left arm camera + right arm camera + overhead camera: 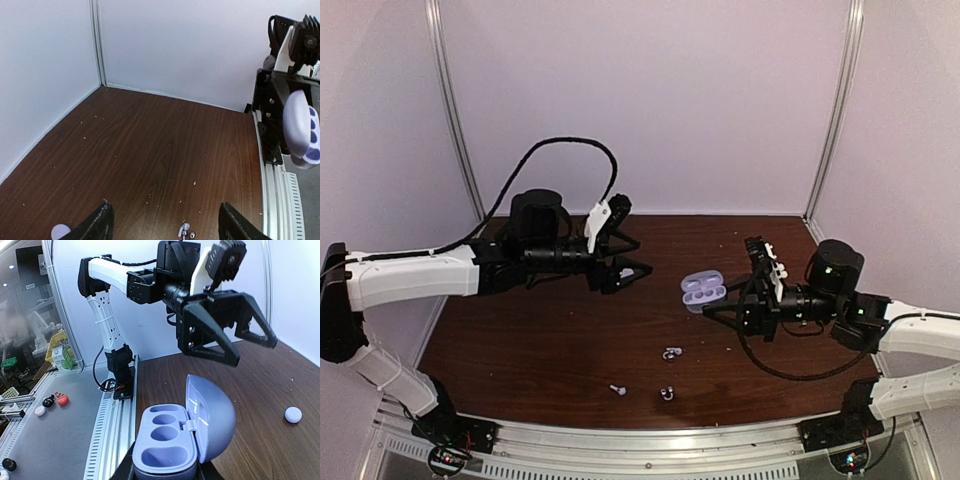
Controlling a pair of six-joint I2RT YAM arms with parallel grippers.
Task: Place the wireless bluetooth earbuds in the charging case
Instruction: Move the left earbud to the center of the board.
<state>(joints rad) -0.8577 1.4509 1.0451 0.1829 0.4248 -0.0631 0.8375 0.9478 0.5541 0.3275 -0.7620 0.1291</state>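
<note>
Left gripper [638, 256] hangs over the table [540, 340] left of centre, jaws spread wide, nothing in them. Right gripper [720, 300] is right of centre, clamped on the base of the charging case [703, 292]. Lid open, wells bare in the right wrist view. Three earbuds [671, 352] lie loose on the wood, near side of centre, apart from each other, nearer than both grippers. One shows low between the left fingers [97, 225] in the left wrist view. Earbuds are likely very light, hard and smooth, so prone to slip or skitter if pinched off-centre. Best hold is probably across the rounded body, stem free to drop into a well. Fingertips only, gentle squeeze.
</note>
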